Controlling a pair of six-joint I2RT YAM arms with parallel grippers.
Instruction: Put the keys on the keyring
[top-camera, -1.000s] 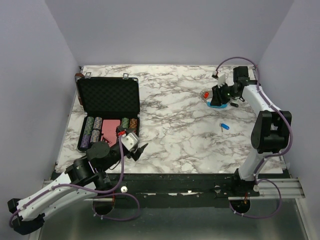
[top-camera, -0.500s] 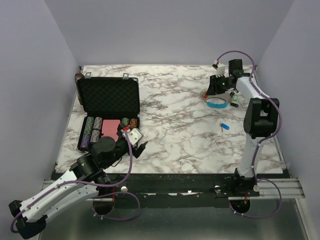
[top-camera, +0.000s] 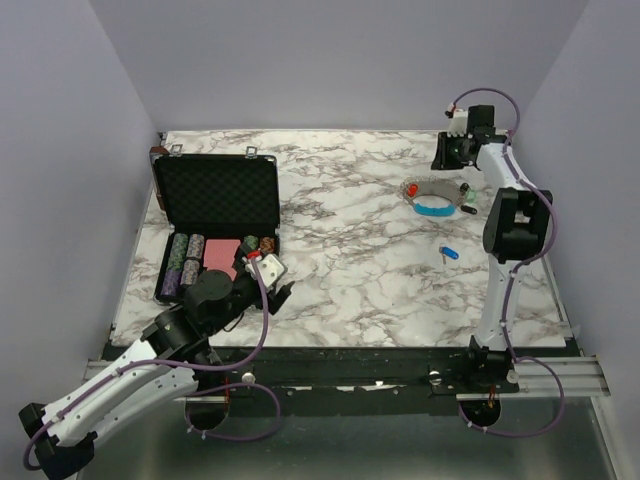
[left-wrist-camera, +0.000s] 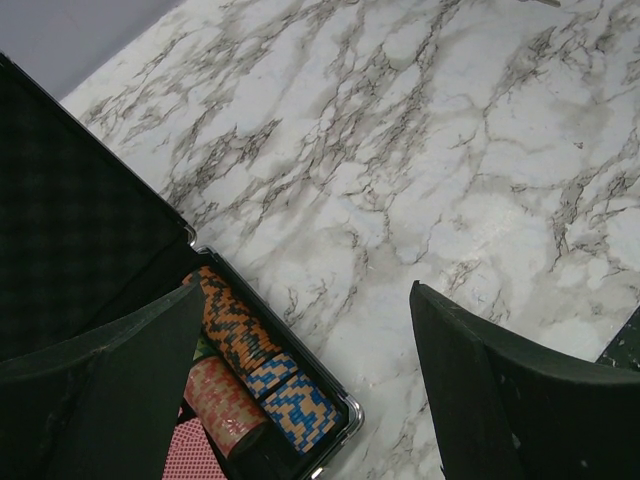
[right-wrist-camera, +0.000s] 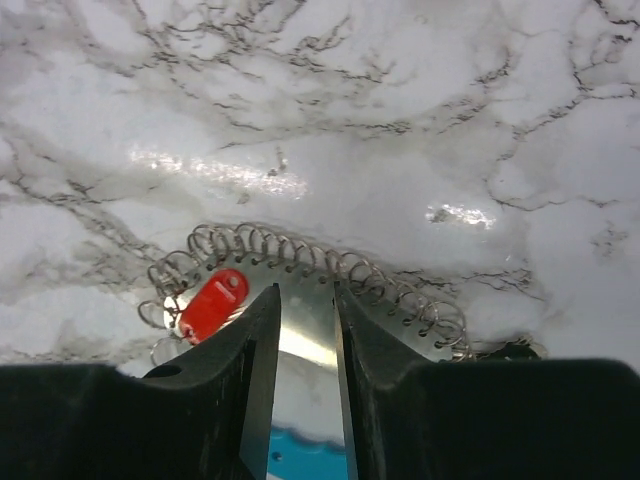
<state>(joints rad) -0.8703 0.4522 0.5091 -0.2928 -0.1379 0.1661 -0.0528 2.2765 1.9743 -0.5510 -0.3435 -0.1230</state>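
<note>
Marble worktop (top-camera: 350, 250): red key (right-wrist-camera: 213, 303) at keyring (right-wrist-camera: 250, 240) coil, threading unclear; blue key (top-camera: 448, 252) lies apart. Left claw (left-wrist-camera: 308, 295) wide, empty; right claw (right-wrist-camera: 307, 290) narrow, empty.

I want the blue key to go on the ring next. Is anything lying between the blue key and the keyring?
No, nothing I can see. Only bare table shows between the blue key and the keyring. The red key lies at the keyring's left end, off that path.

Soft, even overhead light, faint shadows.
The marble table (right-wrist-camera: 230, 170) throws glare patches in the right wrist view; the overview is sharp, the nearest parts in both wrist views dark and blurred.
</note>
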